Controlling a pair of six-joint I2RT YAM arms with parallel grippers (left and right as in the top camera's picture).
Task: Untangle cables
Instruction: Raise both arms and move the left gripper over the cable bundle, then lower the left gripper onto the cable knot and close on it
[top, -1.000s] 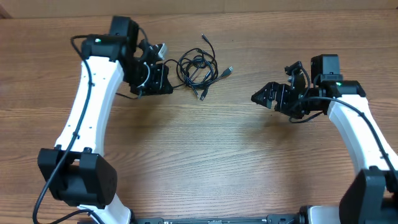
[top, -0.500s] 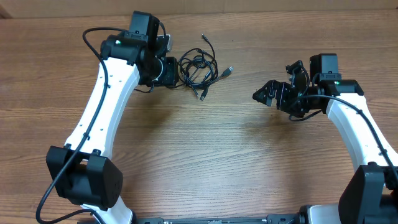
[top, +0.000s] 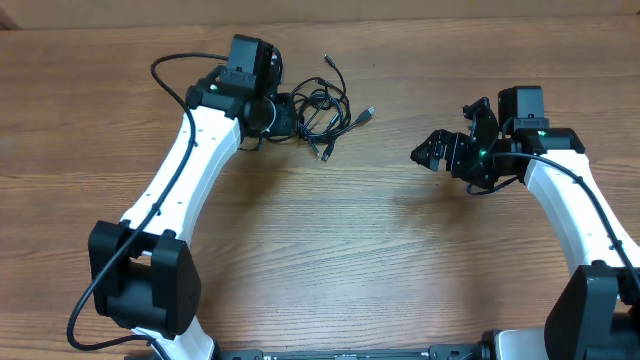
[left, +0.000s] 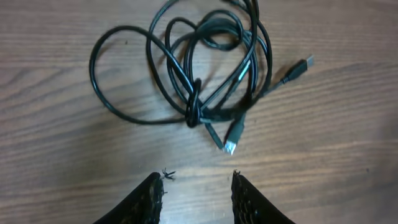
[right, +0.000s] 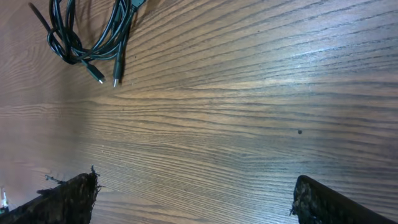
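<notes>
Overhead: the cables are seen bundled at the far side of the table, just beside the left gripper. The right gripper is held well apart.

Left wrist: the cords are shown knotted and ungrasped, just ahead of partly spread jaws.

Right wrist: the jaws are spread wide and nothing is held.

No separation is judged done; every cord is left to be freed.

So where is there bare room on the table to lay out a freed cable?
Widest bare wood: the table middle, from the cables toward the near edge. A smaller strip lies between the cables and the right tool. Crowded only where the left tool is right beside the cables.
</notes>
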